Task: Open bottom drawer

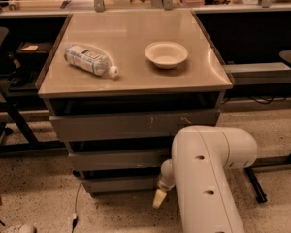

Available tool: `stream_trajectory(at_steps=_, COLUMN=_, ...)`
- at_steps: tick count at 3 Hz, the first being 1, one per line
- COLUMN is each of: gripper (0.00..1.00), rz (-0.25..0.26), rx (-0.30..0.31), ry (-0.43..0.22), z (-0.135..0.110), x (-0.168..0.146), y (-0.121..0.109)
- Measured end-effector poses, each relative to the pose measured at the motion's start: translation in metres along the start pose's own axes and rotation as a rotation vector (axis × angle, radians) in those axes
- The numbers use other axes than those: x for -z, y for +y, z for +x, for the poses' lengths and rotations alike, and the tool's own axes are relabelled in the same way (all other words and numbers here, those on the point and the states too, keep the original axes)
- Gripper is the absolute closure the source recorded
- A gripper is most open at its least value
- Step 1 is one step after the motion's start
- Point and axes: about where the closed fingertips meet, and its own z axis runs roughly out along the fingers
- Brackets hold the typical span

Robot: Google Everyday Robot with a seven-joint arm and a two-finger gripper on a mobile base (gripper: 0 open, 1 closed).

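Bending down from the lower right, a bulky white arm [208, 178] holds its gripper [159, 198] just before the bottom drawer [119, 184], lowest in the cabinet; open or closed, I cannot tell.

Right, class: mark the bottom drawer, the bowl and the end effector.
bottom drawer [119, 184]: camera view, middle of its front.
bowl [166, 54]: camera view, middle of its inside.
end effector [158, 198]: camera view, pale tip, low by the bottom drawer's right end.
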Motion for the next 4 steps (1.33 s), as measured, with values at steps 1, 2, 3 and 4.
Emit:
stream_trajectory(at_steps=1, gripper=0.00, rz=-0.007, rx=0.015, ry=0.008, z=0.001, x=-0.013, y=0.000)
stream_trajectory(at_steps=2, gripper=0.00, rz=-0.047, rx=0.054, ry=0.038, z=0.003, x=-0.029, y=0.016)
stream_trajectory(at_steps=3, gripper=0.00, rz=-0.105, rx=0.114, ry=0.070, z=0.003, x=-0.027, y=0.038)
stream_trajectory(at_steps=4, gripper=0.00, rz=-0.111, rx=0.118, ry=0.072, z=0.003, x=-0.025, y=0.040)
